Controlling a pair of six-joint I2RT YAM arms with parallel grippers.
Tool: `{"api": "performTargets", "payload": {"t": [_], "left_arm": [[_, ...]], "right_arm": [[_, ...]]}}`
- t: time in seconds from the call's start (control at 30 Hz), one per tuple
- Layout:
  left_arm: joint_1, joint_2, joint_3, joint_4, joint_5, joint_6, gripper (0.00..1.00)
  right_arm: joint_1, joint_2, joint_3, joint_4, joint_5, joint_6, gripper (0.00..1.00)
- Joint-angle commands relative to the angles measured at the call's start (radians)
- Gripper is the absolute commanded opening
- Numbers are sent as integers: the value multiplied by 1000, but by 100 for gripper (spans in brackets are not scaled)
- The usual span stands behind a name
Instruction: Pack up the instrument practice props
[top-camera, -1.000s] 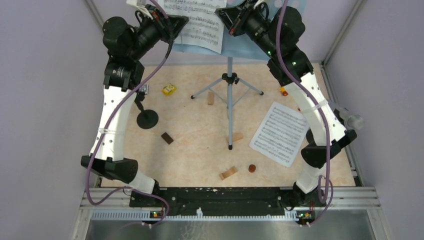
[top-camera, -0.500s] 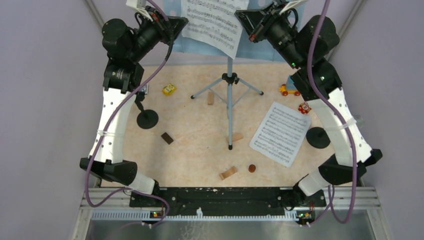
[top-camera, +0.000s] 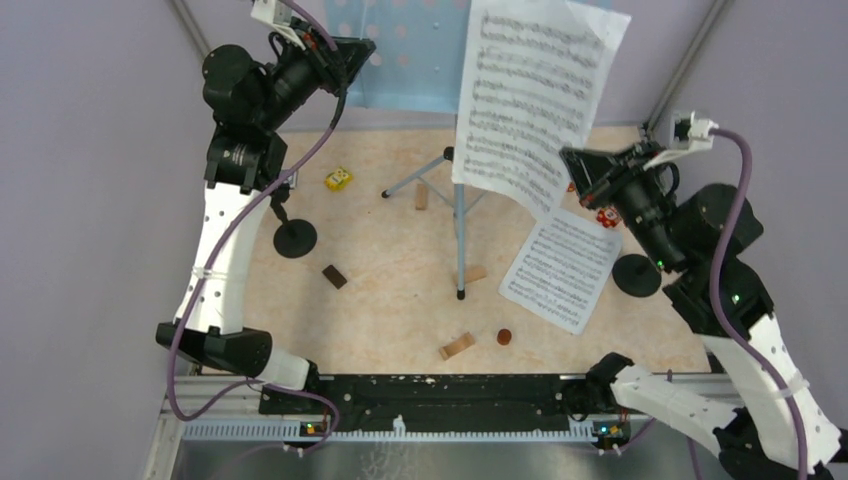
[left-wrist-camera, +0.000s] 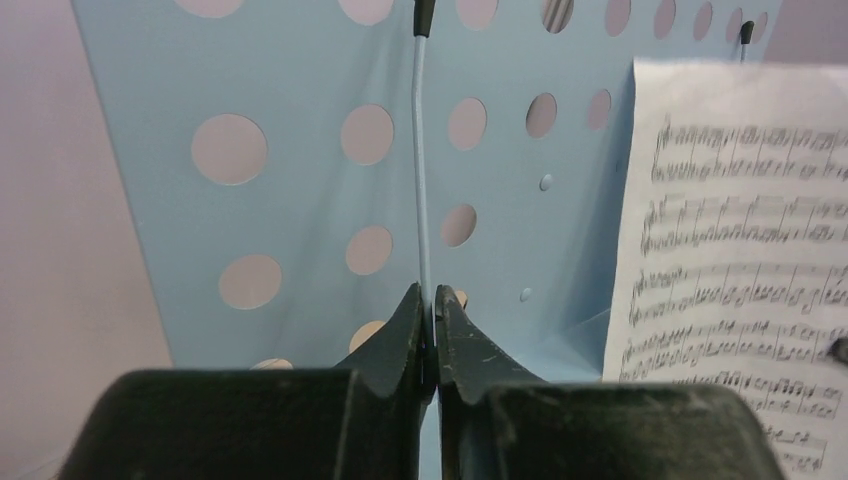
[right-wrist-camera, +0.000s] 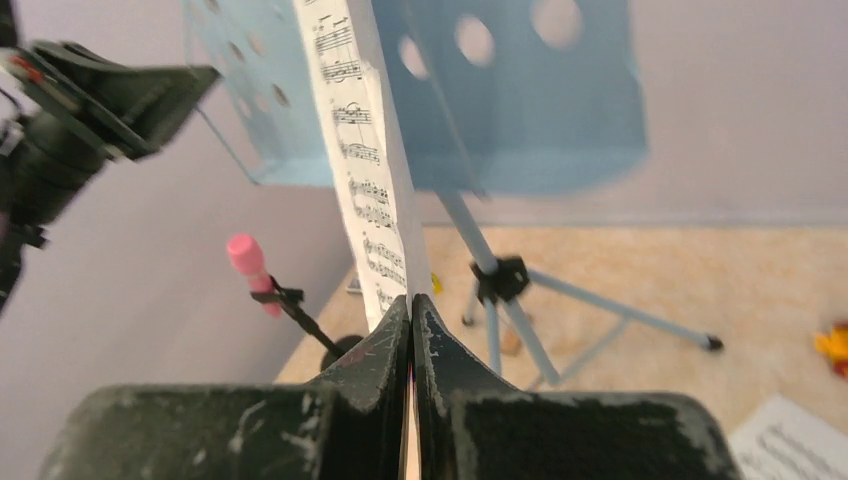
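Note:
The pale blue perforated music rack (top-camera: 415, 50) stands on its grey-blue tripod (top-camera: 459, 215) at the back. My left gripper (top-camera: 362, 45) is shut on the rack's thin wire page holder (left-wrist-camera: 421, 180), its jaws (left-wrist-camera: 432, 300) pinching the wire. My right gripper (top-camera: 572, 165) is shut on the right edge of a white sheet-music page (top-camera: 530, 95) and holds it in the air, off the rack. That page also shows in the right wrist view (right-wrist-camera: 365, 150). A second page (top-camera: 560, 265) lies on the table. A pink microphone (right-wrist-camera: 248, 268) sits in a black holder at the left.
Black round holder bases stand at left (top-camera: 294, 238) and right (top-camera: 636, 274). A yellow toy (top-camera: 338, 179), a red toy (top-camera: 607, 216), wooden blocks (top-camera: 457, 346) (top-camera: 421, 195), a dark block (top-camera: 334, 276) and a small brown disc (top-camera: 505, 337) lie on the table. Walls close in on both sides.
My right arm has swung to the front and to the right, pulling the sheet-music page off the rack into the air. The left gripper has stayed at the rack.

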Motion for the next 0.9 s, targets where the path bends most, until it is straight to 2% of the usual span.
{"api": "performTargets", "payload": {"t": [0.0, 0.23, 0.33, 0.47, 0.57, 0.67, 0.87], "left_arm": [[2, -50, -12, -5, 14, 12, 12], [2, -116, -117, 32, 59, 30, 54], [2, -147, -141, 7, 54, 53, 64], [2, -196, -159, -57, 31, 85, 77], [2, -278, -247, -59, 14, 86, 87], [2, -356, -342, -63, 1, 83, 93], [2, -445, -450, -128, -16, 105, 94]], "right_arm": [[-4, -171, -203, -162, 127, 119, 0], [-4, -413, -549, -329, 313, 402, 0], [-4, -446, -641, -379, 368, 503, 0], [-4, -428, -707, -377, 411, 556, 0], [-3, -377, -744, -350, 426, 577, 0], [-5, -331, -769, -295, 417, 573, 0], [-53, -246, -785, -251, 364, 560, 0]]}}
